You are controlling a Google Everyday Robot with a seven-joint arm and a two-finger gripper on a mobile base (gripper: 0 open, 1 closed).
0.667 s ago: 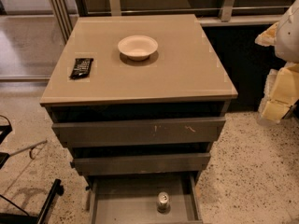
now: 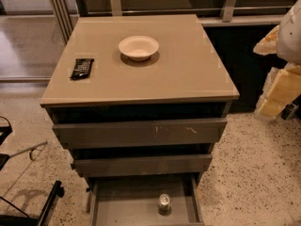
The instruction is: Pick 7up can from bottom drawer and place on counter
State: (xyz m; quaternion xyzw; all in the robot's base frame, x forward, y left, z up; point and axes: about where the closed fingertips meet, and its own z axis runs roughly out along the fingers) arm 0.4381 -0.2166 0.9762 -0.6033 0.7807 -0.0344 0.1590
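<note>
The 7up can [image 2: 163,204] stands upright on the floor of the open bottom drawer [image 2: 122,206], near its front and right of centre. Its silver top with the pull tab faces up. The counter [image 2: 188,69] is the tan glossy top of the grey cabinet. My gripper [image 2: 278,92] is at the far right edge of the camera view, beside the cabinet's right side well above counter height. It is far from the can and holds nothing that I can see. My white arm [image 2: 290,32] rises above it.
A cream bowl [image 2: 138,47] sits on the counter towards the back. A black snack packet [image 2: 82,68] lies at the counter's left edge. The two upper drawers [image 2: 141,133] are slightly ajar. Black equipment [image 2: 49,208] stands on the floor at lower left.
</note>
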